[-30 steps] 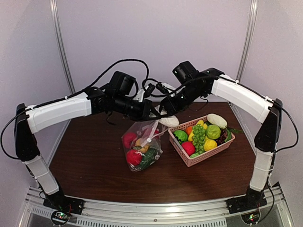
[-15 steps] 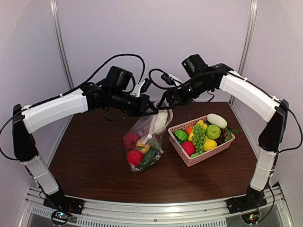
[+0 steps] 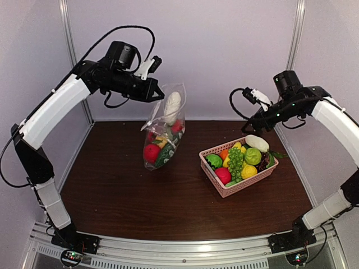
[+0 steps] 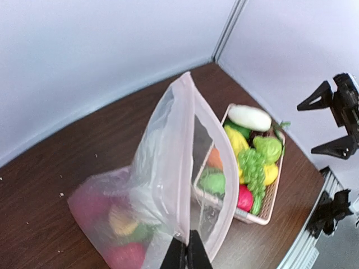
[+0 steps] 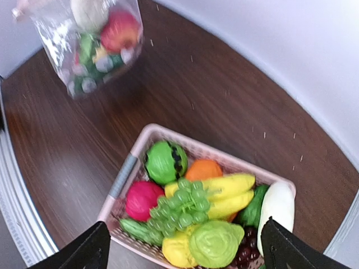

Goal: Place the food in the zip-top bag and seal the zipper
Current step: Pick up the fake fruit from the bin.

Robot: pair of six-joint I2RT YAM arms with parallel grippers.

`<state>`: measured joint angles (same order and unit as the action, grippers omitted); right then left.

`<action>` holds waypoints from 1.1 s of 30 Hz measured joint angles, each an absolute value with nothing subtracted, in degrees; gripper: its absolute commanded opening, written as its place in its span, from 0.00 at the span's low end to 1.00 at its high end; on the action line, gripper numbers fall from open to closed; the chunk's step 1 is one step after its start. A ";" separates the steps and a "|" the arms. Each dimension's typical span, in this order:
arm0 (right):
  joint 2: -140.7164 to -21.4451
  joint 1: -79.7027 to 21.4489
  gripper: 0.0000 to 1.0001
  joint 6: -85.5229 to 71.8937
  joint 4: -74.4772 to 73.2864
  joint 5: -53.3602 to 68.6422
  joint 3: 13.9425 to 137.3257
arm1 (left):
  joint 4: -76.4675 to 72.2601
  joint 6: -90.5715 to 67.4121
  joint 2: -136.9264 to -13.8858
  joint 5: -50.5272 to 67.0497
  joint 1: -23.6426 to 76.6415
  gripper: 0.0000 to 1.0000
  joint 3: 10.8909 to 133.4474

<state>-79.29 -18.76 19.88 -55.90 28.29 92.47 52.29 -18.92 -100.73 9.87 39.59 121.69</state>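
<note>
The bag (image 3: 162, 131) is hung lengthwise at 6 o'clock from the left gripper (image 3: 159, 96), clamped on its mouth edge; the right gripper (image 3: 253, 122) is held wide open, empty, at 3 o'clock

Robot lab test cell, not a home or shop. Evidence: plain pale wall panels (image 3: 224, 50) on three sides, joined by metal posts (image 3: 73, 56). Dark wood-grain table (image 3: 140, 207). Slotted aluminium rail (image 3: 185, 249) at near edge carries two arm bases (image 3: 70, 240). Loose black cables (image 3: 129, 28). Plastic toy food (image 3: 238, 159) in pink basket (image 3: 247, 188).
</note>
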 measured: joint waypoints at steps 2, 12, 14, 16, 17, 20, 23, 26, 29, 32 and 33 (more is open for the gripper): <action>-80.97 -18.31 0.95 22.94 -56.12 24.73 86.61 | 53.36 -17.30 -103.44 11.46 39.81 0.00 120.38; -80.03 -16.99 0.96 29.47 -57.54 15.94 76.97 | 53.49 -16.71 -102.67 17.39 39.86 0.00 107.00; -80.03 -16.99 0.96 29.85 -56.86 15.00 75.99 | 52.25 -17.19 -101.23 18.72 39.86 0.00 105.54; -80.29 -16.99 0.96 30.11 -56.45 14.04 74.63 | 51.79 -17.72 -100.62 19.68 39.86 0.00 104.49; -80.42 -16.99 0.96 30.20 -56.29 13.56 74.06 | 51.53 -17.98 -100.49 20.16 39.86 0.00 104.03; -80.82 -16.99 0.96 30.30 -55.33 12.08 72.69 | 50.39 -18.72 -100.27 20.86 39.88 0.00 102.87; -81.25 -16.99 0.95 30.30 -54.19 10.55 71.79 | 49.76 -19.11 -99.70 20.86 39.88 0.00 102.48; -82.00 -16.97 0.94 30.28 -53.06 10.00 71.53 | 49.30 -19.40 -99.07 20.86 39.88 0.00 102.48; -83.44 -16.97 0.92 30.24 -51.42 9.98 71.44 | 49.23 -19.51 -98.83 20.91 39.88 0.00 102.48; -85.49 -16.99 0.90 30.24 -50.22 10.00 71.22 | 49.04 -19.68 -98.83 21.08 39.88 0.00 102.26; -86.30 -16.99 0.88 30.13 -49.76 10.00 71.09 | 48.93 -19.77 -98.83 21.15 39.88 0.00 102.15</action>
